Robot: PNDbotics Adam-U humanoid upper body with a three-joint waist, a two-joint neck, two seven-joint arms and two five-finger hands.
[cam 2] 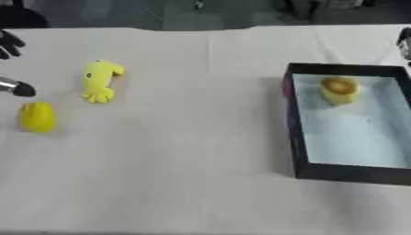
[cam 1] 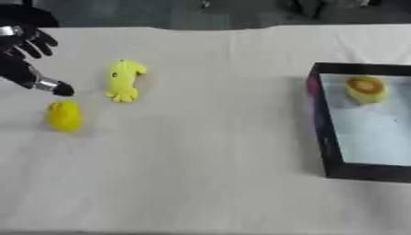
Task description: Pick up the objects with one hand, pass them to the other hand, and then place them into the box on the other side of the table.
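Pickup stage, judged from layout: left hand (cam 1: 24, 50) hovers spread, fingers fanned and thumb extended, holding nothing, just above and beside the yellow rounded object (cam 1: 63, 115) at the table's (cam 1: 208, 151) left side. Yellow plush toy (cam 1: 124, 80) lies near it, untouched. Black box (cam 1: 325, 137) sits well apart at the right, already containing one round yellow-and-orange item (cam 1: 365, 89). Right hand: barely visible at the right-eye view's edge, finger state indeterminable.

A yellow plush toy (cam 2: 99, 79) and a yellow fruit (cam 2: 36, 116) lie well apart from the black box (cam 2: 293, 137).
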